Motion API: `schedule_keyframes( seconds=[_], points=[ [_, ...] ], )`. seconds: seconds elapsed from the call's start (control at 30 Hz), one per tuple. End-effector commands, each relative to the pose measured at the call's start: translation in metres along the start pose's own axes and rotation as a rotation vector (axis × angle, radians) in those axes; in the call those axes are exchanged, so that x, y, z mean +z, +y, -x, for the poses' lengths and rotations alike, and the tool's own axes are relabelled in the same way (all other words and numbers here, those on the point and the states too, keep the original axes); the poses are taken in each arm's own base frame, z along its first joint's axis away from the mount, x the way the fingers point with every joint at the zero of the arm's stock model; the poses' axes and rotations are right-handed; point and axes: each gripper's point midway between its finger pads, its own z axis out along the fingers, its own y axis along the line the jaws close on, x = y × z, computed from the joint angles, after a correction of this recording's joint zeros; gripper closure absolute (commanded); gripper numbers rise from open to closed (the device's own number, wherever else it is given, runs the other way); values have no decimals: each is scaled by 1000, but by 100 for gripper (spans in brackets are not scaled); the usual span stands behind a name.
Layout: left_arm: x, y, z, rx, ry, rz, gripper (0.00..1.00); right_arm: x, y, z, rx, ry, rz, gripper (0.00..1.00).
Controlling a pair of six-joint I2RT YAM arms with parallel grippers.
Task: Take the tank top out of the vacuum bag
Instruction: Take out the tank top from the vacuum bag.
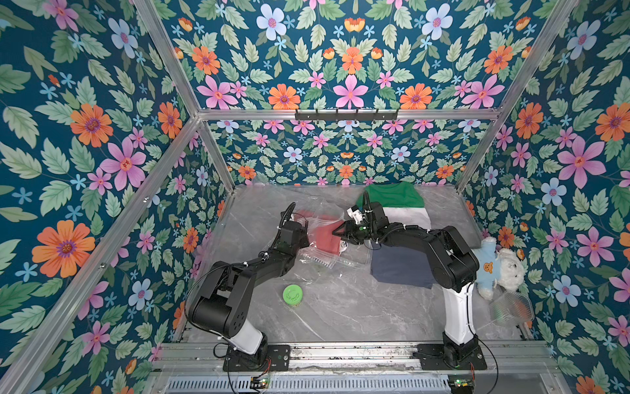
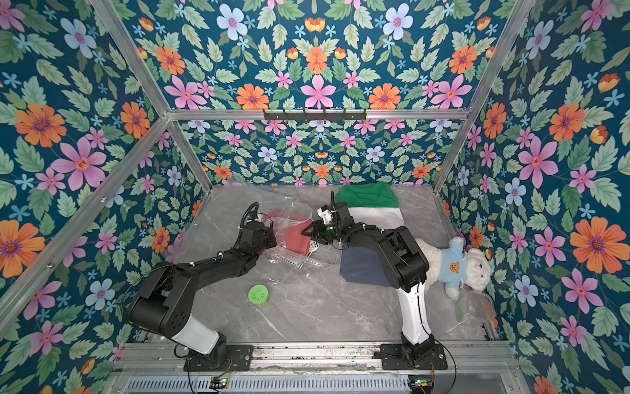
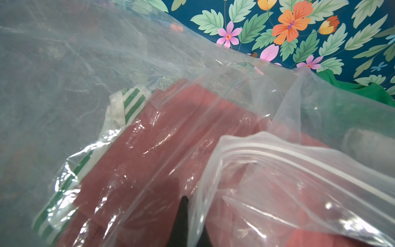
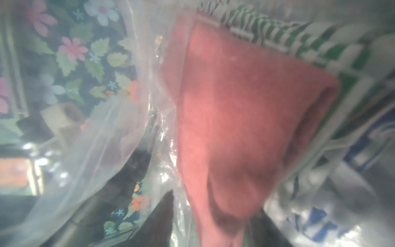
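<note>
- The tank top [image 1: 325, 238] is red & folded. It sits inside the vacuum bag [image 1: 320, 261], mid table, toward the back wall. Both top views show it.
- The bag is clear & crinkly, spread out on the grey table [image 1: 341, 314]. Its zip edge is lifted up at the left claw [image 1: 306, 237].
- A green & white striped cloth [image 3: 132, 102] is in the bag too, partly under the tank top.
- The left claw is shut tight, pinching the bag's edge on the tank top's left side. In the left wrist view one black finger [image 3: 181, 220] shows, w/ plastic right beside it.
- The right claw [image 1: 335, 233] is at the tank top's right side. In the right wrist view the red cloth sits btw its dark fingers [image 4: 164, 216]. That pic is blurry, so I can't tell if it squeezes the cloth or is just around it.
- Behind the right arm lies a green, white & dark blue shirt.
- The shirt's dark blue part [image 1: 399, 267] lies under the right arm, just beside the bag.
- A teddy bear [image 1: 497, 269] in a blue shirt lies by the right wall, w/ a clear box [image 1: 511, 307] near it.
- A round green tub [image 1: 292, 296] stands in front of the bag.
</note>
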Motion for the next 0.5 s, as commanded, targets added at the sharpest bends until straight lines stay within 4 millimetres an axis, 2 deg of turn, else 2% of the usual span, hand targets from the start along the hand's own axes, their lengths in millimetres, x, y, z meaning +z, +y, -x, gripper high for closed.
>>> schedule_keyframes(
  seconds=[0.0,0.17,0.27,0.33,0.47],
  points=[
    [1,0,2,4,-11,3,100,-1,23,-4,-21,25,86,53],
    [1,0,2,2,-10,3,100,4,28,-8,-30,41,102,61],
    [1,0,1,3,-8,2,100,10,20,-7,-19,49,87,61],
    [1,1,1,3,-9,5,100,13,12,-6,-13,46,70,56],
    [0,2,0,3,-10,6,100,18,-5,-2,-1,26,-4,41]
  ],
)
